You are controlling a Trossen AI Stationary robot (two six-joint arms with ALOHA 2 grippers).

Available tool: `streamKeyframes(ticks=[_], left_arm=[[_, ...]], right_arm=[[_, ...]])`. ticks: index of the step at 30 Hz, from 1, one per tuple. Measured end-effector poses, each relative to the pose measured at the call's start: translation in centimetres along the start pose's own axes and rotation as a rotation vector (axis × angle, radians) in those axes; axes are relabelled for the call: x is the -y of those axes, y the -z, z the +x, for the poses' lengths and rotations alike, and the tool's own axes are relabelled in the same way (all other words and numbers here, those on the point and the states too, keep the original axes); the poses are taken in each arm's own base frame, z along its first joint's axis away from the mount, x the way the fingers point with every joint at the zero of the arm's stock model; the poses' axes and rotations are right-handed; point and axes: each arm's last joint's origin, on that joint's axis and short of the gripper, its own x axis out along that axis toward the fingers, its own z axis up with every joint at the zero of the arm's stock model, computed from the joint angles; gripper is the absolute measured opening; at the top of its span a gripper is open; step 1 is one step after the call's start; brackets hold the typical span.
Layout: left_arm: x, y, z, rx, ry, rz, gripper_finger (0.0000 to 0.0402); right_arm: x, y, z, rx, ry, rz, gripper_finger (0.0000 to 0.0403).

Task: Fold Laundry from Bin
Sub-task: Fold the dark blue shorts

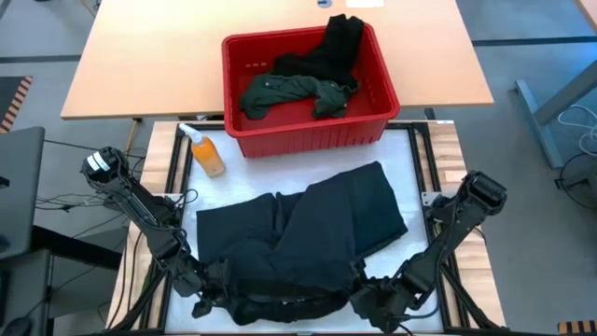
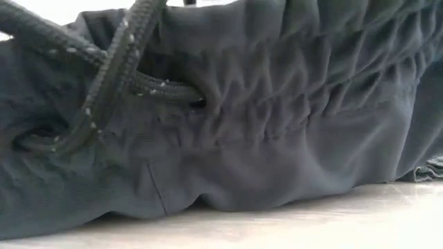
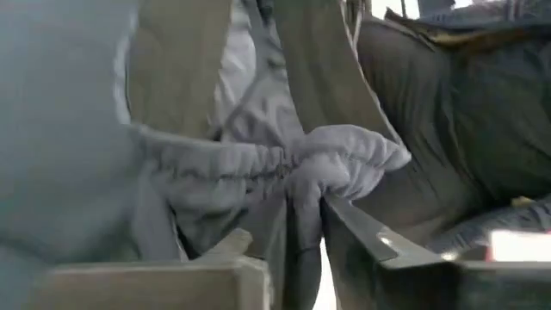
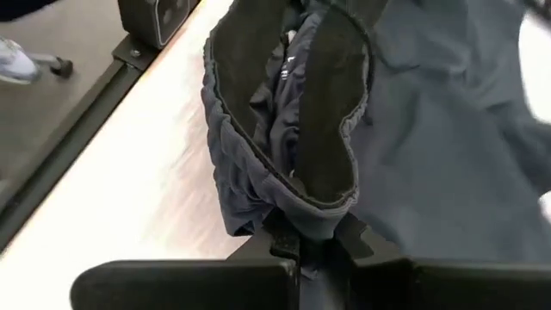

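Note:
A dark navy pair of drawstring trousers (image 1: pixel 308 224) lies spread on the white mat, legs toward the red bin (image 1: pixel 308 140), waistband at the near edge. My left gripper (image 1: pixel 210 297) and my right gripper (image 1: pixel 368 299) are each shut on that waistband, one at either end. In the low view the gathered waistband (image 2: pixel 277 124) and its drawstring cord (image 2: pixel 118 76) fill the picture, the cloth's lower edge on the table. The bin holds a dark green shirt (image 1: pixel 280 91) and a black piece (image 1: pixel 340 42) hanging over its far rim. My left gripper has a bunched fold of the elastic waistband (image 3: pixel 297 185) between its two fingers (image 3: pixel 379 245), several layers gathered together. The fingers come from the table's near left, slanting down. The cloth beyond them lies slack on the mat. My right gripper pinches the waistband's edge (image 4: pixel 301 215) between its two fingers, at the trousers' right end, coming from the near right and slanting down. The waistband stands open in a loop beyond the fingers, its inner side showing, the rest slack on the mat.
A small orange bottle (image 1: pixel 205 154) lies on the mat's far left, beside the bin. A wooden table (image 1: pixel 140 65) stands beyond the bin. Bare white mat (image 1: pixel 410 168) shows to the right of the trouser legs.

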Motion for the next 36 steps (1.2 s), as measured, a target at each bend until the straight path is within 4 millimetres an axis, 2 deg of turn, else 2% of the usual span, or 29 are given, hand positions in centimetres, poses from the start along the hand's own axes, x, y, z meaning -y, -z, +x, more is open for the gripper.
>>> streamKeyframes(ticks=[4, 8, 11, 16, 19, 22, 25, 28, 30, 36], left_arm=[[0.2, 0.2, 0.0, -0.091, 0.055, -0.083, 0.0106], [0.6, 0.9, -0.2, -0.279, 0.146, -0.167, 0.0140], [0.8, 1.3, -0.3, -0.345, 0.170, -0.203, 0.0149], [1.1, 1.2, -1.3, -0.360, 0.195, -0.218, 0.0150], [1.1, 0.8, -2.5, -0.279, 0.170, -0.166, 0.0150], [0.7, -0.2, -3.7, -0.060, 0.088, -0.025, 0.0150], [0.0, -1.1, -4.6, 0.183, -0.080, 0.093, 0.0151], [-1.2, -1.7, -4.7, 0.394, -0.295, 0.113, 0.0151], [-2.3, -2.0, -4.0, 0.424, -0.379, 0.106, 0.0151], [-5.6, -2.3, -1.5, 0.360, -0.527, 0.070, 0.0151]], right_arm=[[0.1, 0.2, 0.2, -0.035, -0.043, 0.058, 0.0053], [0.3, 0.3, 0.3, -0.052, -0.065, 0.119, 0.0058], [0.2, 0.3, 0.3, -0.053, -0.064, 0.164, 0.0059], [0.1, 0.3, 0.3, -0.077, -0.127, 0.250, 0.0068], [-0.1, 0.3, 0.2, -0.098, -0.173, 0.317, 0.0080], [-0.1, 0.4, 0.2, -0.108, -0.185, 0.367, 0.0097], [-0.1, 0.4, 0.2, -0.111, -0.188, 0.387, 0.0120], [0.0, 0.3, 0.3, -0.118, -0.189, 0.418, 0.0151], [-0.1, 0.3, 0.3, -0.136, -0.224, 0.448, 0.0174], [-0.4, 0.4, -0.6, -0.281, -0.402, 0.543, 0.0229]])
